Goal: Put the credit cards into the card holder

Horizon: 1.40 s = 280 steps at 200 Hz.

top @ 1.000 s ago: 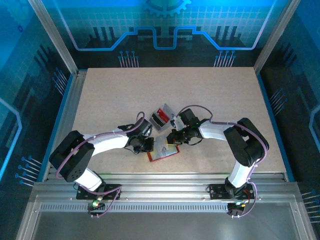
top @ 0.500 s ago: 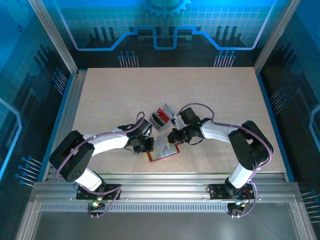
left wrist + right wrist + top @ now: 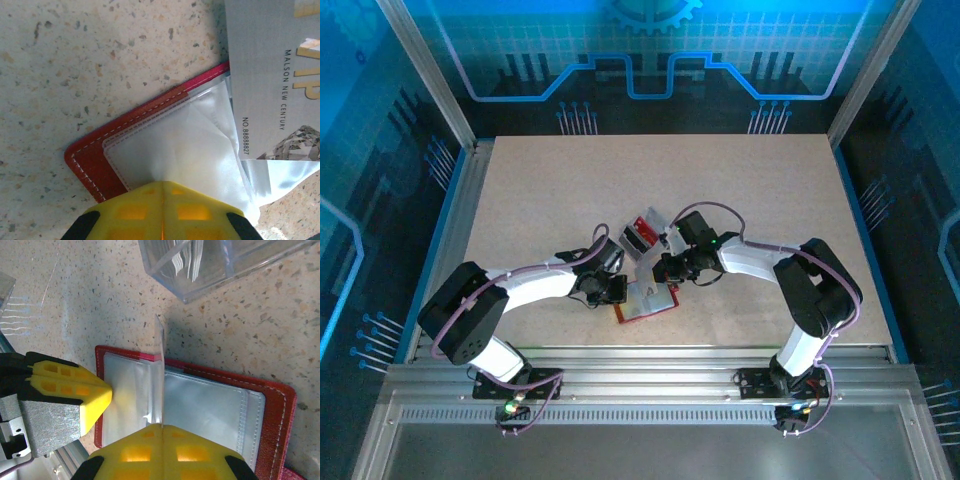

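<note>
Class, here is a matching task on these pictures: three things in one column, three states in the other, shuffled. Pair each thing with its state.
Things
1. card holder
2. pale card
3. clear tray

States
A. pinched in the right gripper
B. see-through, standing on the table
C. red, lying open with its plastic sleeves showing

Pairs: 1-C, 2-A, 3-B

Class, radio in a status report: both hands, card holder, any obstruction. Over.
Left hand shut on clear sleeve of card holder. Right hand shut on card, edge-on over holder. Clear box nearby, apart.
</note>
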Tool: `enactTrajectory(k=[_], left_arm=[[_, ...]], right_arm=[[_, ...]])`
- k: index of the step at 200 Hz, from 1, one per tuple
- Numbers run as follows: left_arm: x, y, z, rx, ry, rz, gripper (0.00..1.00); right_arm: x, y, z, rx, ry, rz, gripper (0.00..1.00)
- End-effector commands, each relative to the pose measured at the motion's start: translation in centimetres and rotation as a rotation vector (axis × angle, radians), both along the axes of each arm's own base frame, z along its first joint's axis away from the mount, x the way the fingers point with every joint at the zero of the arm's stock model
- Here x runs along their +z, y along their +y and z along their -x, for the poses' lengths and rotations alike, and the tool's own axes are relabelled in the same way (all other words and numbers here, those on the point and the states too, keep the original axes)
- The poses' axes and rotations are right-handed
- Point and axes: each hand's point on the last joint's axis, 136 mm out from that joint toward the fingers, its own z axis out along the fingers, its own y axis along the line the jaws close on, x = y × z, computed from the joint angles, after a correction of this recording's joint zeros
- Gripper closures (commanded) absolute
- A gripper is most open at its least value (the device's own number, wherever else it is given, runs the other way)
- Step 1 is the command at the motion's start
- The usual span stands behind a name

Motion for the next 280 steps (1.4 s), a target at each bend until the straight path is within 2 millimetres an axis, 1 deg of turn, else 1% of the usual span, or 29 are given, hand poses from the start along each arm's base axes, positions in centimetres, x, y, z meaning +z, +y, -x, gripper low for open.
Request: enactTrajectory(k=[1, 19, 62, 134, 203, 243, 280], left_arm=[[-1.8, 2.2, 1.8, -0.008, 0.052, -0.1, 0.92], [-1.9, 2.2, 1.8, -0.008, 0.052, -0.1, 0.92], [-2.0, 2.3, 1.9, -0.007, 0.053, -0.101, 0.92], [-2.1, 2.4, 2.1, -0.004, 0.055, -0.101, 0.92], [-2.2, 2.4, 2.2, -0.003, 0.058, -0.1, 0.92], [-2.0, 2.4, 2.1, -0.002, 0.056, -0.098, 0.92], [-2.1, 2.5, 2.2, -0.002, 0.058, -0.101, 0.92]], right_arm=[[-0.1, 0.9, 0.6, 0.026, 0.02, -0.017, 1.0], [0.3, 1.2, 0.6, 0.025, 0.025, -0.037, 1.0], [1.8, 1.0, 0.2, 0.011, 0.003, -0.034, 1.0], [2.9, 1.3, -0.4, 0.011, -0.023, -0.042, 1.0], [2.5, 1.8, -1.3, 0.02, -0.03, -0.03, 1.0], [1.6, 1.8, -1.8, 0.027, -0.037, 0.006, 1.0], [0.9, 1.9, -1.6, 0.04, -0.037, 0.025, 1.0]])
